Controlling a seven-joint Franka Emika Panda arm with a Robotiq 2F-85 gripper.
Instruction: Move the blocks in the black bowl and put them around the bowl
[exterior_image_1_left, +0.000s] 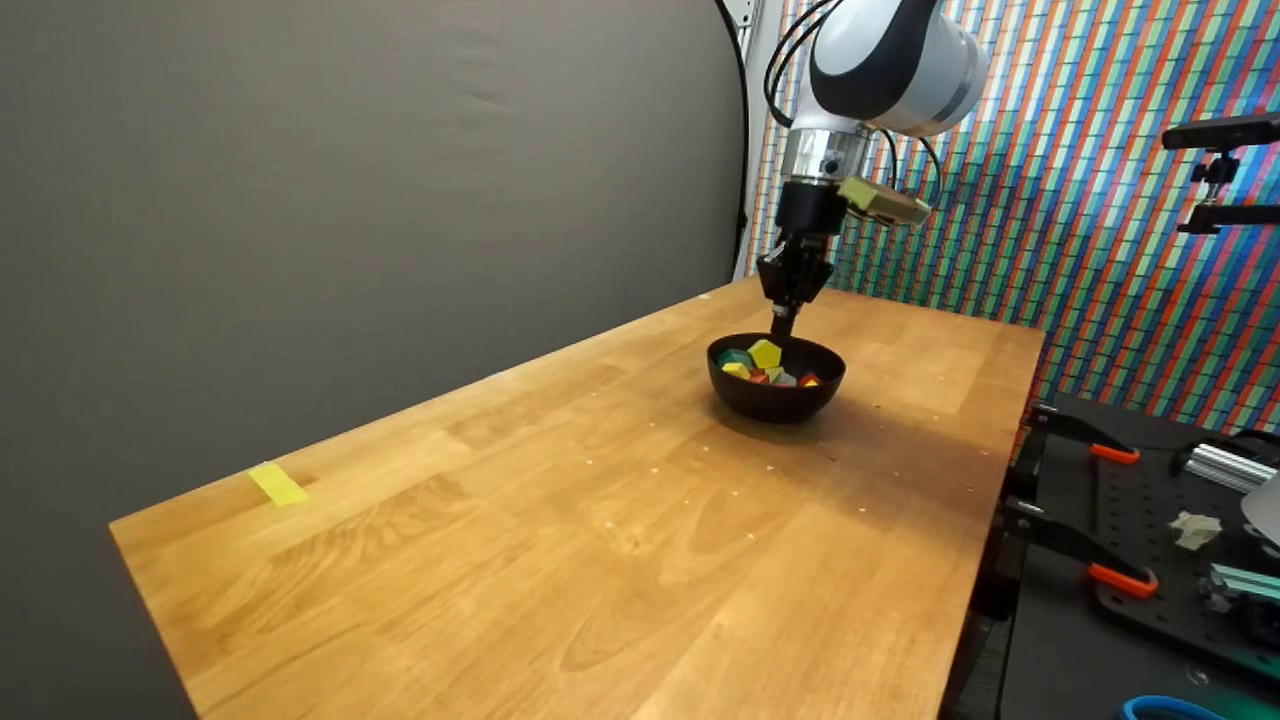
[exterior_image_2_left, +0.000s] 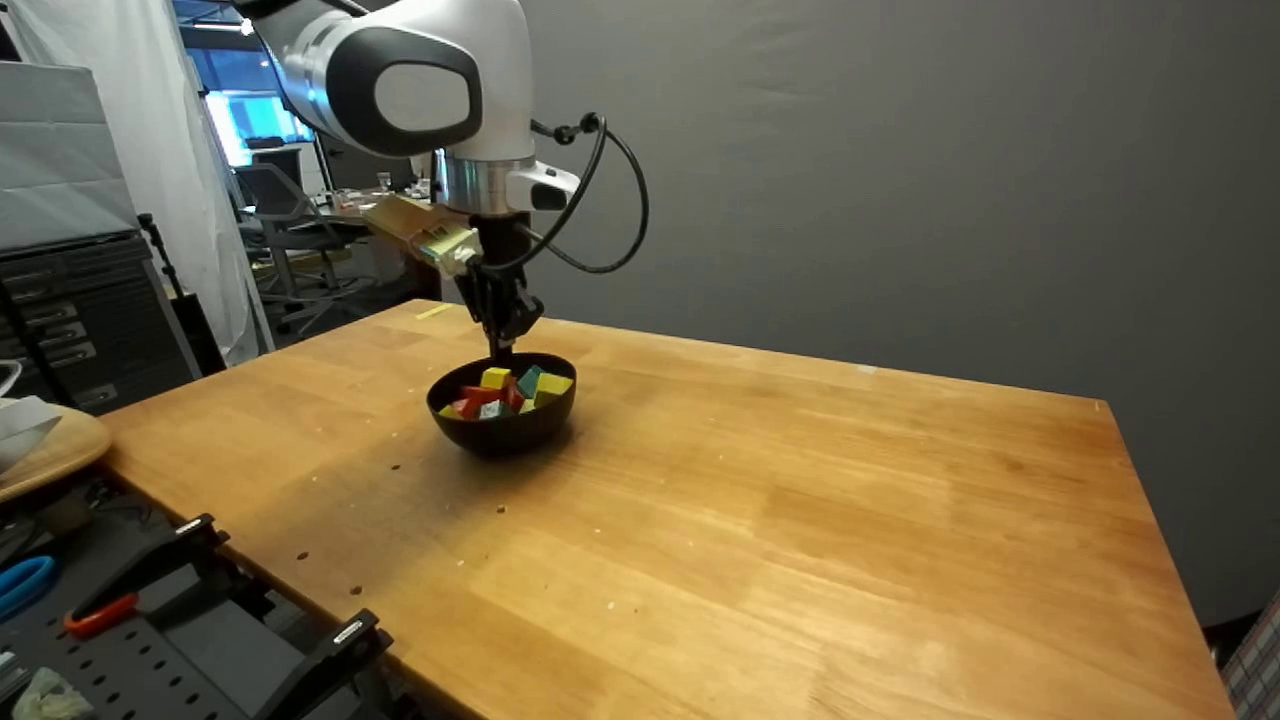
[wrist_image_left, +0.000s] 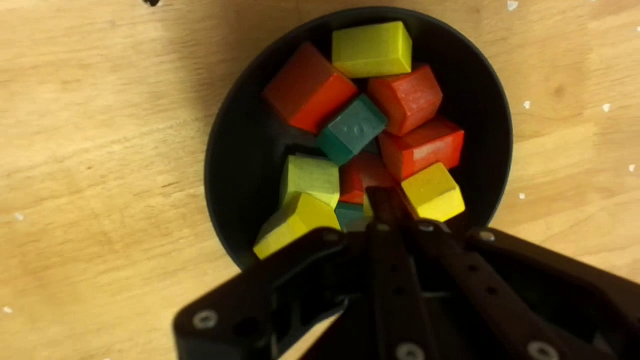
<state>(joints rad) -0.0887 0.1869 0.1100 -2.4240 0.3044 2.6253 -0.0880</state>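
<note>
Blocks (wrist_image_left: 412, 100) in red, yellow and green lie jumbled in the black bowl (wrist_image_left: 240, 175) on the bench (wrist_image_left: 100, 175); every one I can make out is inside it, so I judge that setting them around the bowl has yet to begin. My pincer (wrist_image_left: 392, 202) is clenched, with no block that I can see between its jaws. In both exterior views it reaches down at the bowl's far side; whether it touches a block I cannot tell.

With twelve at the top of the wrist view, my next move turns on where the nearest blocks lie. A yellow block (wrist_image_left: 433, 192) is just beside the jaws at three o'clock. A green block (wrist_image_left: 352, 130) lies near, at eleven, its long axis running from half past seven to half past one. My jaws stand side by side and would spread along the nine-to-three line, so for the green one I'd expect to rise, part them and turn until they straddle its narrow width.
</note>
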